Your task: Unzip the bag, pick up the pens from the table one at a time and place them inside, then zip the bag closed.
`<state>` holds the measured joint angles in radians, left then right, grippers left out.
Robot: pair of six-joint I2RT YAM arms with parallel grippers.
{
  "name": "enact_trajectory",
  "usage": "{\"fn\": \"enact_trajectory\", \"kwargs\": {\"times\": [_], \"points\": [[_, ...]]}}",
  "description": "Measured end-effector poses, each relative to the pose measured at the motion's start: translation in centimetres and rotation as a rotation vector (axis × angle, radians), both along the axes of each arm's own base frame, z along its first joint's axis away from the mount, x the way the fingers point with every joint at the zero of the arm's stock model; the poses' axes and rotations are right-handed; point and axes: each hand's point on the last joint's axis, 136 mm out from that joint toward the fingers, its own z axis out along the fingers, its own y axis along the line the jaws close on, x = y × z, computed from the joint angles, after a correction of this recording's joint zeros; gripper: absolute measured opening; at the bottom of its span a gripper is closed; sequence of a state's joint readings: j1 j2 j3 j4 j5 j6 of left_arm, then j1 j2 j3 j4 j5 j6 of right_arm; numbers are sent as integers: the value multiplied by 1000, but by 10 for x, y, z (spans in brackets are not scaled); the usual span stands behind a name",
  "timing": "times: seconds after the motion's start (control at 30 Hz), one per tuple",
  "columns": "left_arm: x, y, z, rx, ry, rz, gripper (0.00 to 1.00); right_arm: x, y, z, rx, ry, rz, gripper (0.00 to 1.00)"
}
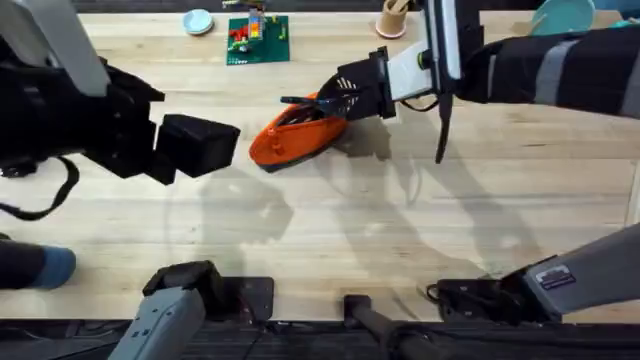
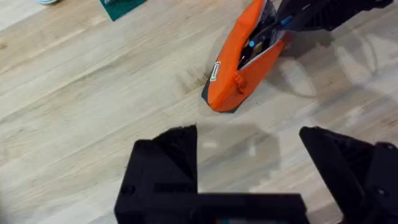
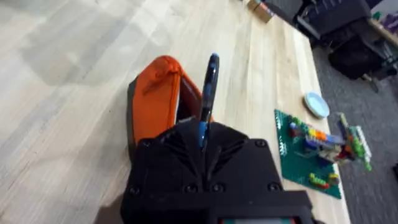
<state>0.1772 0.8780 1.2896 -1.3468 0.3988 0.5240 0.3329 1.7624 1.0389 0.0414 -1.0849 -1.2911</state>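
Note:
The orange bag [image 1: 296, 140] lies on the table [image 1: 400, 240] at mid-back, its zipper open and the mouth gaping. My right gripper [image 1: 348, 96] hovers at the bag's right end, shut on a dark pen [image 1: 303, 101] with a blue tip that points over the opening. The right wrist view shows the pen [image 3: 209, 87] standing out from the shut gripper [image 3: 203, 140] just above the bag [image 3: 158, 99]. To the left of the bag, apart from it, my left gripper [image 1: 200, 146] is open with only bare wood between its fingers [image 2: 166, 163]. The bag [image 2: 239, 71] lies ahead of it.
A green baseplate with small bricks [image 1: 257, 38] and a small pale dish [image 1: 197, 20] sit at the back edge, and a tan cup [image 1: 392, 18] stands at the back right. A dark cable [image 1: 443, 125] hangs from the right arm. Bare wood spreads across the front half.

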Motion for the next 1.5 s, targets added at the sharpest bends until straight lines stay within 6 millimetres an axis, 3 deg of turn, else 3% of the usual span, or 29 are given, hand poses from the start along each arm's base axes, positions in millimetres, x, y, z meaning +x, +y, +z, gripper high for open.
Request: {"fn": "enact_trajectory", "kwargs": {"times": [0.5,0.87,1.43,1.5], "points": [[0,0,0,0,0,0,995,14,4,-46,-136,23,-82,32],[0,0,0,0,0,0,993,4,17,-52,-168,-64,-23,32],[0,0,0,0,0,0,995,-1,11,-68,-266,-157,21,32],[0,0,0,0,0,0,995,-1,11,-69,-269,-157,20,89]]}}
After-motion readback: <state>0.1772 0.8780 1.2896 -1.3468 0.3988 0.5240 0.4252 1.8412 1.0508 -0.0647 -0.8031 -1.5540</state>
